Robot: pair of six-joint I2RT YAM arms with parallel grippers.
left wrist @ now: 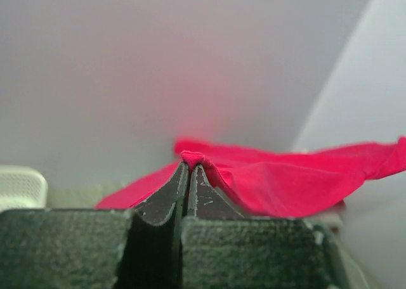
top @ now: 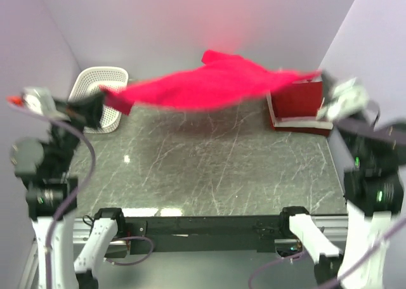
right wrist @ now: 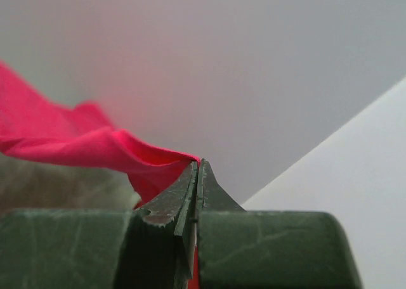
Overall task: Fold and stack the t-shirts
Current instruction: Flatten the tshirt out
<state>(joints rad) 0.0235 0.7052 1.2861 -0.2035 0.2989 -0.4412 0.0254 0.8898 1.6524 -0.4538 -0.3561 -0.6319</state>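
Note:
A bright pinkish-red t-shirt [top: 209, 86] hangs stretched in the air across the back of the table, blurred. My left gripper [top: 104, 102] is shut on its left end; in the left wrist view the cloth [left wrist: 279, 181] bunches over the closed fingertips [left wrist: 190, 165]. At the far right my right gripper [top: 323, 80] is shut on the other end, and the right wrist view shows the cloth [right wrist: 76, 140] pinched at its closed tips [right wrist: 198, 165]. A darker crimson t-shirt [top: 298, 102] lies folded on the table at the back right, under the raised shirt's right end.
A white plastic lattice basket [top: 98, 96] stands at the back left corner, right behind my left gripper. The dark marbled table top [top: 209, 168] spreads below the hanging shirt. Pale walls close in on the left, back and right.

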